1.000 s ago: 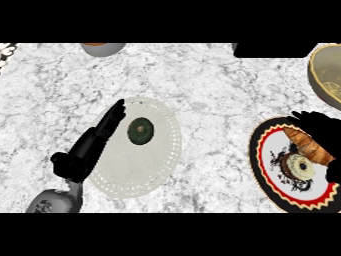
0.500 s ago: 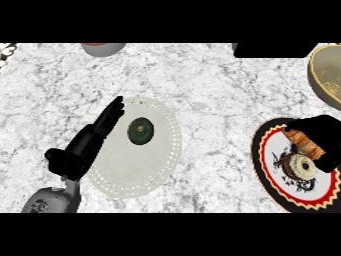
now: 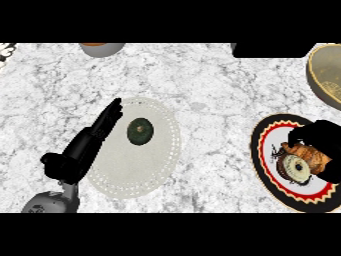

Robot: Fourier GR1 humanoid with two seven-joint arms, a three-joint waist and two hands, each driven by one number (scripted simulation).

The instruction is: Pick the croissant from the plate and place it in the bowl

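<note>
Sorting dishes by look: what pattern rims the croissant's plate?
Black rim with a red-and-cream zigzag band, head view.

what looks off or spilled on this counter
Nothing stands out. The croissant lies on its patterned plate under the curled right hand, the bowl sits upright, and no spill shows on the counter.

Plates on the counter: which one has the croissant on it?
The plate with the red, black and white patterned rim, at the view's right, under the right hand, holds the croissant. The pale plate in the middle carries only a dark round item.
</note>
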